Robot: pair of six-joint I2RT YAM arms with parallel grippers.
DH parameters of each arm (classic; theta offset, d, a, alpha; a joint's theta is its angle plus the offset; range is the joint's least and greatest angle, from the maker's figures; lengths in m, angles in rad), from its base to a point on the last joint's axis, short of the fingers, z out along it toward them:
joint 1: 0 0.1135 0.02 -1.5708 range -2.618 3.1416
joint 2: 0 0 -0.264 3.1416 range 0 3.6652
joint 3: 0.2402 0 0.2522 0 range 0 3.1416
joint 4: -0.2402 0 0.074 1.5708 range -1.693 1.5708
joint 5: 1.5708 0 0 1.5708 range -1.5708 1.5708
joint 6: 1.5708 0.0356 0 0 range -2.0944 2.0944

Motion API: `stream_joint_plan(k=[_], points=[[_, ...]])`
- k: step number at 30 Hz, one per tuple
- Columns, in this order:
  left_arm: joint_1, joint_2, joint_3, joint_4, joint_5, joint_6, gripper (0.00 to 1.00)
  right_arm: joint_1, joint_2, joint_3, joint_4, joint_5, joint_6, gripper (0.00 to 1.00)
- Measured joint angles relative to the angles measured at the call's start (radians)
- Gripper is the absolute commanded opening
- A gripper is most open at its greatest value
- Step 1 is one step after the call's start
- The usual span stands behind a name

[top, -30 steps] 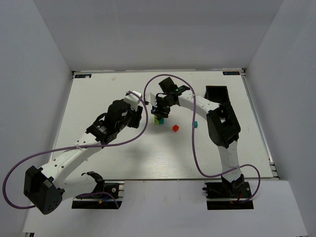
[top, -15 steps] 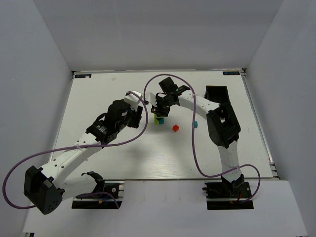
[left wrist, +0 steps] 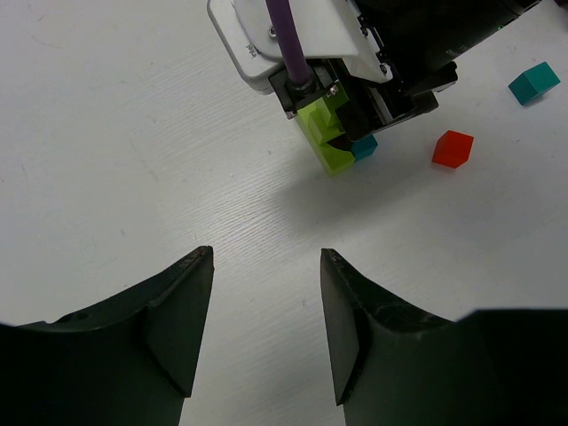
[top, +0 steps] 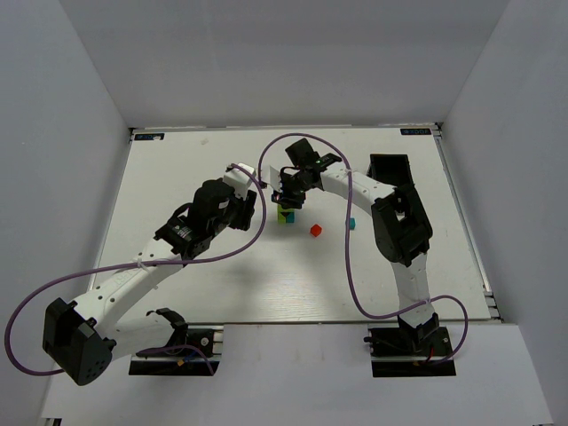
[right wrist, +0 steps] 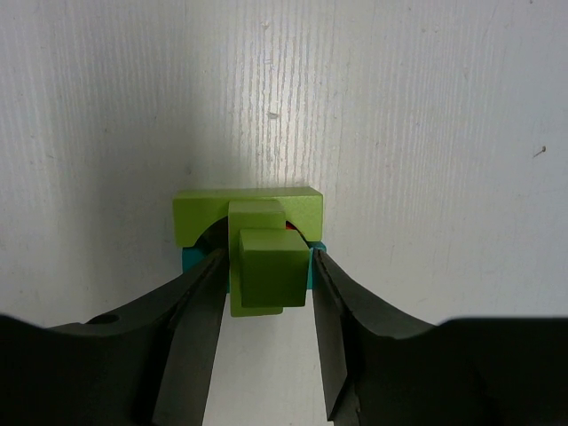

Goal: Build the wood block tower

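Toward the far middle of the table point(top: 177, 177), the wood block tower point(top: 285, 216), likely light, stiff and easily toppled, stands under the right gripper point(top: 291, 197), its fingers point(right wrist: 191, 337) flanking the top lime cube point(right wrist: 271, 266) at its flat sides, the surest hold, though actual grip cannot be told, while the left gripper point(left wrist: 265, 255) hangs open and empty.

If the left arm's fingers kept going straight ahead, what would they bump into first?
Likely the right gripper, where it sits at the wood block tower. Depth is hard to judge.
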Motion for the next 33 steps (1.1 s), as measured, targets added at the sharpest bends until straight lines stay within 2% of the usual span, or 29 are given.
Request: stream_joint_plan(k=[33], points=[[0.000,0.000,0.000,0.000,0.000,0.000,0.62,0.000,0.000,-0.001,0.000,0.000,-0.011,0.42]])
